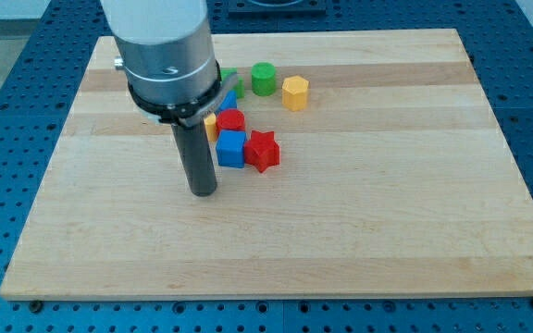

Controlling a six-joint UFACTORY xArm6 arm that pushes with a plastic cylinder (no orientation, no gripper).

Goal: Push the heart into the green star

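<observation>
- Near the centre-left of the frame, my tip (pixel 203 191) rests on the wooden worktop (pixel 359 222), just left of and slightly below the blue cube (pixel 231 148).
- No pincer exists on this arm; it ends in a plain rod, so nothing is open, closed or gripping.
- The heart looks to be the yellow piece (pixel 211 126) peeking out beside the rod, mostly hidden, so I cannot confirm its shape.
- The green star (pixel 227 79) shows only as a sliver behind the arm in the upper middle.
- Close by sit a red block (pixel 231 120), a red star (pixel 263 151), a green cylinder (pixel 264 78) and a yellow hexagon (pixel 295 92).
- Risk: the pieces are packed tight, so a push could shove the blue cube or red block instead, or scatter the cluster.
- Risk: the arm hides both heart and star, so aim could drift unseen.
- No brands, labels or writing can be read.
</observation>
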